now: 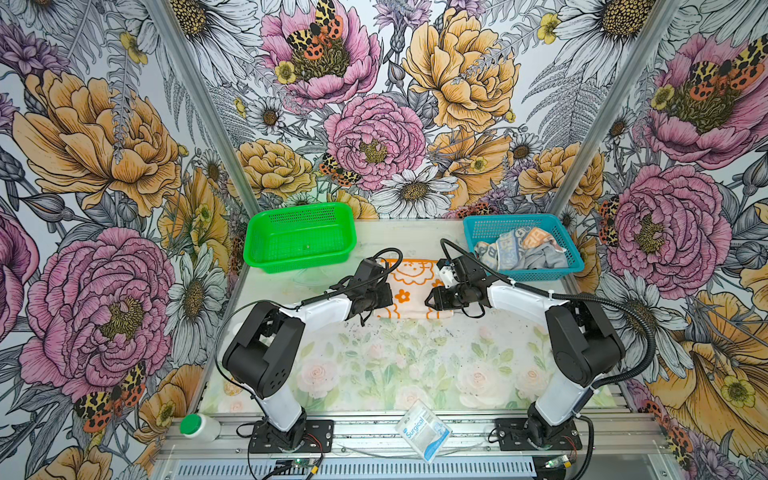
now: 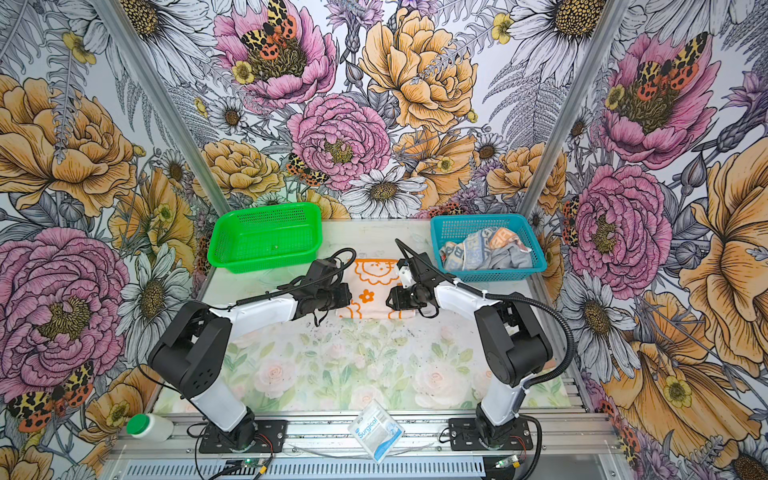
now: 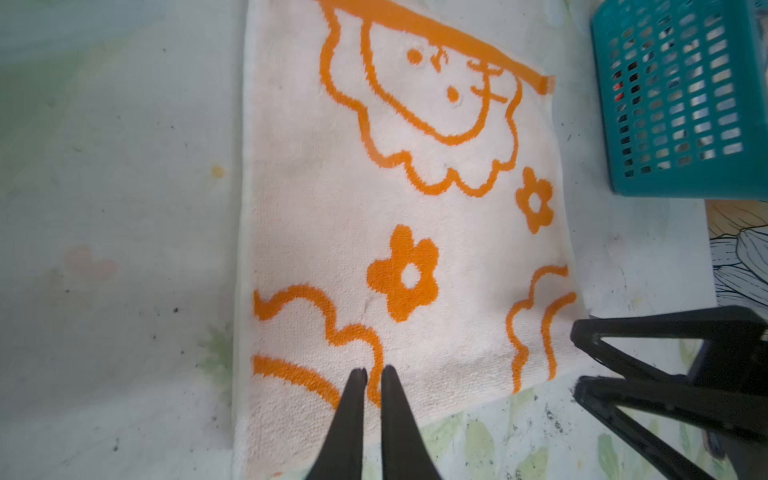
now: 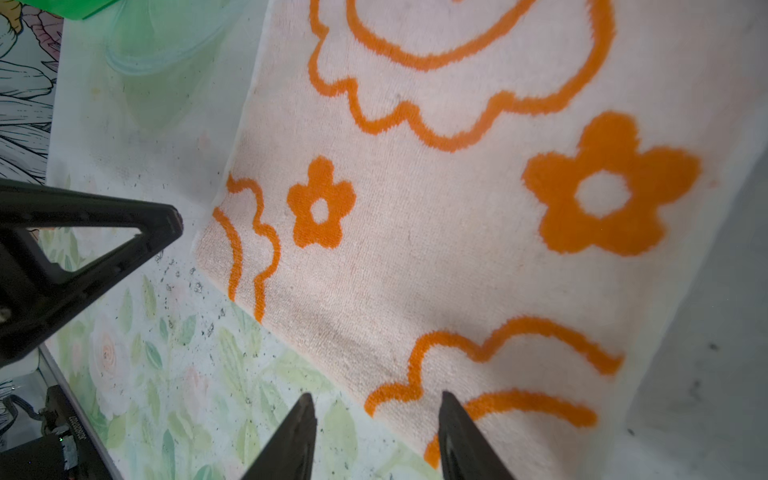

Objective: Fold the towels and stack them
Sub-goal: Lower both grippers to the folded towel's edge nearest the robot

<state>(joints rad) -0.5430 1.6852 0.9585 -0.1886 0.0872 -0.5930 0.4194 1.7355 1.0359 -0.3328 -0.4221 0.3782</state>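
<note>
Cream towel [image 1: 409,284] with orange flowers lies flat on the table [image 1: 374,365], in the middle, between the green basket [image 1: 299,266] and the blue basket [image 1: 540,274]. Two more towels sit bunched up in the blue basket: the lettered towel [image 1: 511,249] and the grey towel [image 1: 548,259].

Both arms bend up at the elbow, reach in toward the middle and tip their wrists down. The left arm [image 1: 320,309] comes to the left side of this towel. The right arm [image 1: 515,297] comes to its right side.

The left gripper [image 3: 373,372] is over the towel's near left corner. Its fingers are almost pressed together, with just a thin gap, and no cloth shows between them. I cannot tell if the tips touch the towel.

The right gripper [image 4: 376,399] is over the near right edge. Its fingers stand apart and grab nothing.

A Surgical packet [image 1: 422,430] and a white bottle [image 1: 199,426] with a green cap lie on the front rail.
</note>
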